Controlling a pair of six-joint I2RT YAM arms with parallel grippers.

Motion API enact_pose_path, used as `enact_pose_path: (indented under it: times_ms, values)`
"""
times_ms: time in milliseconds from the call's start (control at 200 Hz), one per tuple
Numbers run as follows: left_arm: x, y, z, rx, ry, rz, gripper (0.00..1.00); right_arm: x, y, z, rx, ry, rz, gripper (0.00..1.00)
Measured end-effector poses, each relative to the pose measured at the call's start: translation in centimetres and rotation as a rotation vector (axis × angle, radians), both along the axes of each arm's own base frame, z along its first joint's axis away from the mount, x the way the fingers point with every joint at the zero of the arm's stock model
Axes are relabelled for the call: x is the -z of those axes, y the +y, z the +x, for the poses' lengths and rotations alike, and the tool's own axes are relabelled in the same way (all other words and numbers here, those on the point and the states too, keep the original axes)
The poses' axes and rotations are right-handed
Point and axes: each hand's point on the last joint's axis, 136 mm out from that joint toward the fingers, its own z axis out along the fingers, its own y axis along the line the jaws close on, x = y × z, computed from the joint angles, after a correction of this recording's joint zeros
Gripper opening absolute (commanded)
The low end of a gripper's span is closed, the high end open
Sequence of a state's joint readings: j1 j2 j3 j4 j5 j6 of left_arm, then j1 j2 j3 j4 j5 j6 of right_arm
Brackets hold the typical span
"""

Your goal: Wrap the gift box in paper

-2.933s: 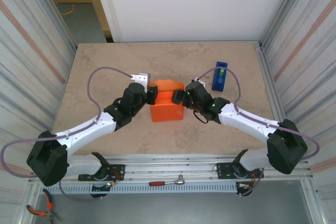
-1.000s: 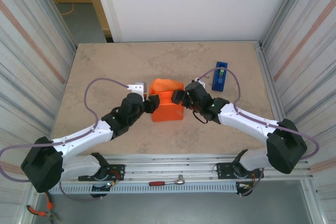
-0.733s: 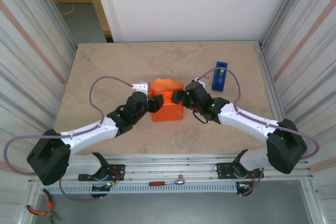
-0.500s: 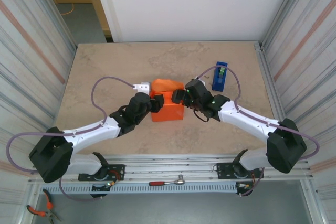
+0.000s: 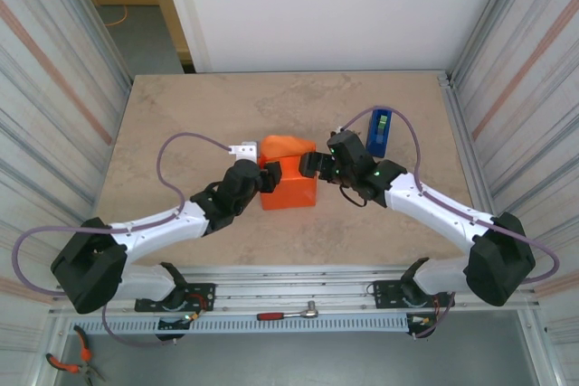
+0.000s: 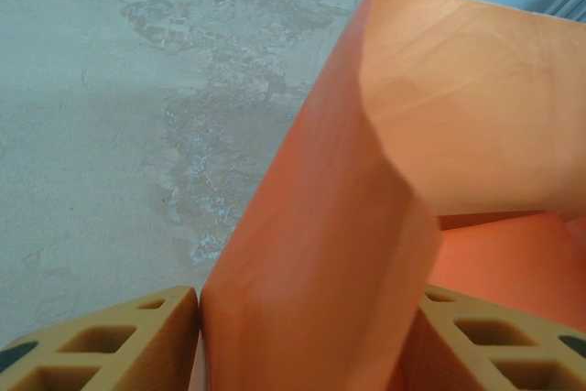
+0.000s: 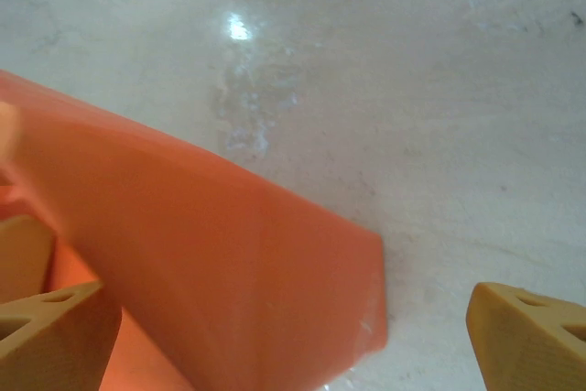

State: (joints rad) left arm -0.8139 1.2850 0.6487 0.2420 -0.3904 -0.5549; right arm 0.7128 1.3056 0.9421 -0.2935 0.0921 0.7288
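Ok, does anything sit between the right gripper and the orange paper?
Nothing visible does. The right gripper is open at the right side of the paper, and the right wrist view shows a folded edge lying between its fingers. The blue tape dispenser stands farther back, beside the arm, off that line.

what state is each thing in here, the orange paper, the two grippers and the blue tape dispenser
thin orange paper sheet: folded up into a boxy shape, far flap standing loose
left gripper: part open around a raised fold of the sheet
right gripper: open, jaws wide at the sheet's right edge
blue plastic tape dispenser with green roll: standing upright on the beige stone-look table, untouched
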Motion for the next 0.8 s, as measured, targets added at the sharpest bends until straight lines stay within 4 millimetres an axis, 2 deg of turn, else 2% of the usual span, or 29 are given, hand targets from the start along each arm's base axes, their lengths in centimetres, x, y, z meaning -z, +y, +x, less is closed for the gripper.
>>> enact_pose_path:
  times_ms: [195,421,641,802]
  values:
    - [0.0,-0.2,0.2,-0.001,-0.002,-0.002,0.55,-0.6,1.0,1.1,-0.033,-0.083,0.028,0.82]
    - [0.0,-0.2,0.2,-0.001,-0.003,-0.003,0.53,1.8,1.8,1.6,-0.049,-0.122,0.003,0.72]
    - [0.0,-0.2,0.3,-0.008,-0.006,-0.005,0.47,1.3,2.7,1.6,-0.039,-0.233,-0.008,0.58]
    - [-0.1,-0.1,0.4,-0.012,-0.011,-0.002,0.46,1.0,2.9,1.5,-0.035,-0.263,-0.03,0.47]
